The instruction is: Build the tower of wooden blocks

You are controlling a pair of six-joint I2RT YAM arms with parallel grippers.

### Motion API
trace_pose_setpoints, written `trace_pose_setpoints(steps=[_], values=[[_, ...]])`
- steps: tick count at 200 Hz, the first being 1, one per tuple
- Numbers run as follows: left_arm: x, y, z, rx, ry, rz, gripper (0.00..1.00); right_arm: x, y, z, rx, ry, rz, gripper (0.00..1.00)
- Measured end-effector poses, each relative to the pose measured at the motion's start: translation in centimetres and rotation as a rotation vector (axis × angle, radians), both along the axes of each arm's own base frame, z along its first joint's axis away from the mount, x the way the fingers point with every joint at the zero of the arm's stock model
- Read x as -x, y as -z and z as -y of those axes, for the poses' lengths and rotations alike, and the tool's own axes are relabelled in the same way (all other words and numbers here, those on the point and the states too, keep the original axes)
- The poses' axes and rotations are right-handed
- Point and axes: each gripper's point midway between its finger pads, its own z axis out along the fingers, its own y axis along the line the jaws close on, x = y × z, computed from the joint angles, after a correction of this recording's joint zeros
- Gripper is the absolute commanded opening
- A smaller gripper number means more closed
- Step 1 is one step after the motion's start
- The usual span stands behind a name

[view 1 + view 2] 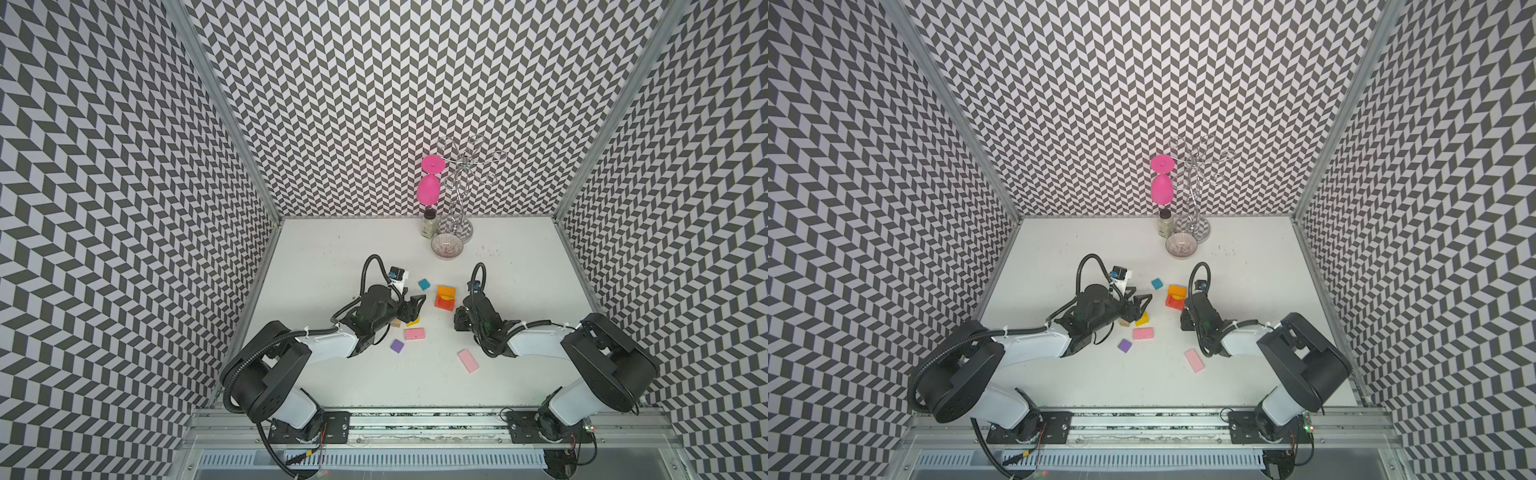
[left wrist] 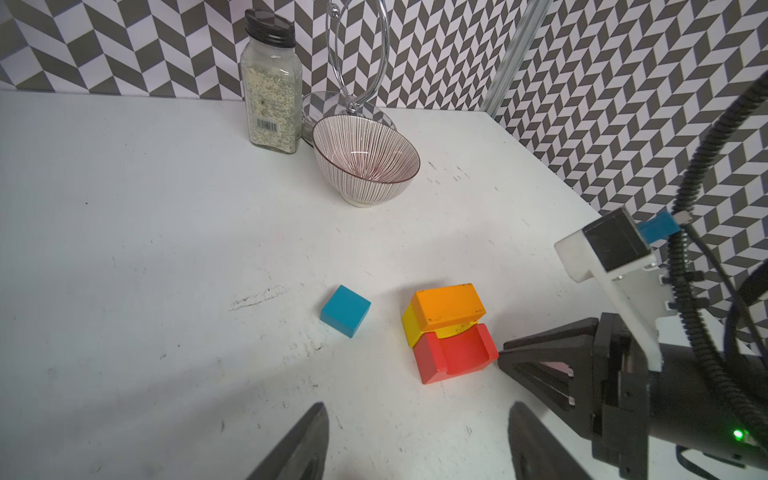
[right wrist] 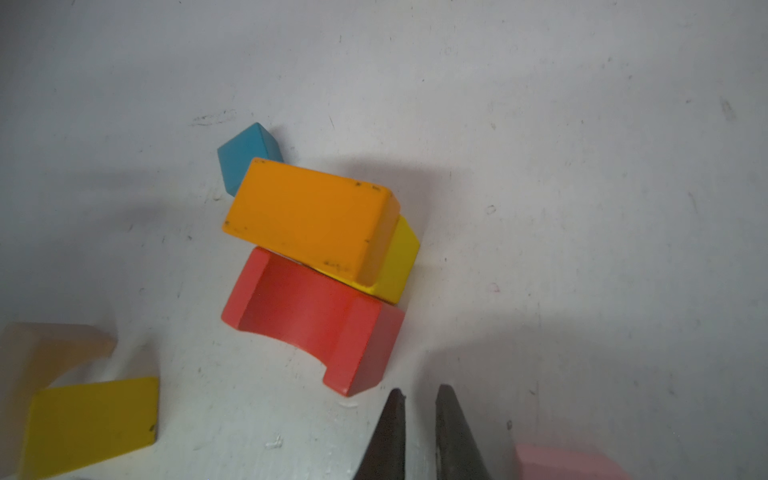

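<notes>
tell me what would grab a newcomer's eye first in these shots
The black-and-white chevron walls hit first, wrapping three sides of the white table. Next the hot-pink goblet, upside down on a wire rack at the back. Then the bright block stack mid-table, orange over yellow and red, with loose blocks scattered near it.

At the back of the white table (image 1: 332, 249), close to the chevron-patterned rear wall (image 1: 374, 83), stands 1 chrome wire stemware rack (image 1: 456, 195) on a round base. 1 pink goblet (image 1: 429, 189) hangs upside down from it. 1 glass spice jar (image 2: 272, 104) with a black lid, filled with pale flaky seasoning, stands upright just beside the rack's base. Just in front of both sits 1 upright bowl (image 2: 365, 183) with fine dark-red radial stripes.
</notes>
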Motion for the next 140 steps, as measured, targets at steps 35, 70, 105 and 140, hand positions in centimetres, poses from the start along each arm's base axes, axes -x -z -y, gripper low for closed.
trace_pose_setpoints(steps=[35,70,105,140], values=[[0.06,0.31,0.08,-0.005,0.002,-0.006,0.69,0.17,-0.07,-0.52,-0.016,-0.02,0.0,0.23],[0.06,0.5,0.1,-0.008,0.003,-0.01,0.69,0.2,-0.06,-0.64,-0.021,-0.025,-0.002,0.26],[0.05,0.65,0.1,-0.011,0.002,-0.012,0.69,0.06,0.29,-0.71,-0.018,-0.023,-0.005,0.25],[0.05,0.66,0.08,-0.013,0.003,-0.011,0.69,-0.43,0.25,-0.99,-0.021,-0.02,0.003,0.25]])
